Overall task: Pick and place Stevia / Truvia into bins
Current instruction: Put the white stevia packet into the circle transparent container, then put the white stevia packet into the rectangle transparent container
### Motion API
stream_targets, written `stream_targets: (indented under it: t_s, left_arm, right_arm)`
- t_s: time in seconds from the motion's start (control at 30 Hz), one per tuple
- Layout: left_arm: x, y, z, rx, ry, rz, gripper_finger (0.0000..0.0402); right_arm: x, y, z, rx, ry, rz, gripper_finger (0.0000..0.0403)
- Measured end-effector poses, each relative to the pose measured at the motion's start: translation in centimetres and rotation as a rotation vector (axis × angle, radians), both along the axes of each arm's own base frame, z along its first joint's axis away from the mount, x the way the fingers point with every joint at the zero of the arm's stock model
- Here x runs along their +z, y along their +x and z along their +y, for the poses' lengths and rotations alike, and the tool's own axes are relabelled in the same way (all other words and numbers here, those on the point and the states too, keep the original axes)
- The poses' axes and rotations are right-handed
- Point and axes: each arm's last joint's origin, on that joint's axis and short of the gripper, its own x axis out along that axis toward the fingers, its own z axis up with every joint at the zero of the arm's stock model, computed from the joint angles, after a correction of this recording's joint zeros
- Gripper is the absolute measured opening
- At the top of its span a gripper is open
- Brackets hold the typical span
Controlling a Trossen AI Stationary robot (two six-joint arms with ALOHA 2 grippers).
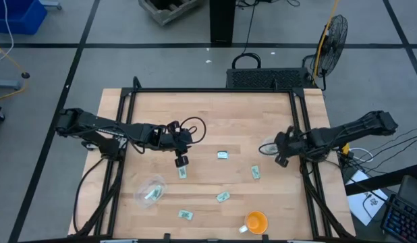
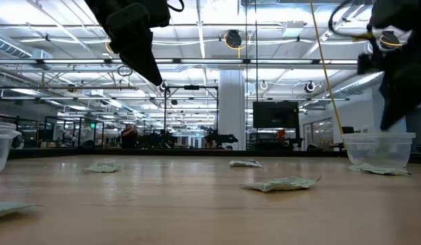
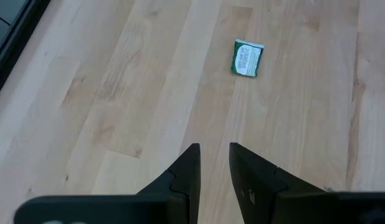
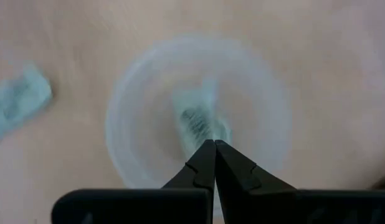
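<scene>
Sachet (image 3: 247, 58) lies ahead of left hand (image 3: 214, 163).

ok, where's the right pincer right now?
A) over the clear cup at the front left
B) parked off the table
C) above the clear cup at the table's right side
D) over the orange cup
C: in the high view the right pincer sits by the clear cup at the right, and its wrist view looks straight down into that cup, with a sachet inside.

Even overhead light, soft shadows – ceiling strip lamps glare in low view – right wrist view heavily blurred.
</scene>
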Motion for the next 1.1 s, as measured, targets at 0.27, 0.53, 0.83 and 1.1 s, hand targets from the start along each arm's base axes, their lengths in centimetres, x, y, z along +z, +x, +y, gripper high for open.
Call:
stream_targets:
  t_s: [0.27,0.53,0.83,1.1]
  left_arm:
    - [0.0,0.0,0.0,-0.002,0.002,-0.001,0.009]
    - [0.1,0.1,0.0,-0.005,0.003,-0.008,0.009]
    - [0.2,0.3,0.0,-0.009,0.003,-0.035,0.009]
    - [0.2,0.3,0.0,-0.01,0.003,-0.034,0.009]
  right_arm:
    - [-2.6,1.1,0.5,0.097,0.048,0.063,0.0001]
    - [-2.6,1.1,0.5,0.106,0.05,0.061,0.0045]
    - [-2.5,1.5,0.6,0.104,0.06,0.02,0.0092]
    - [-0.3,2.8,0.9,0.207,0.034,-0.119,0.009]
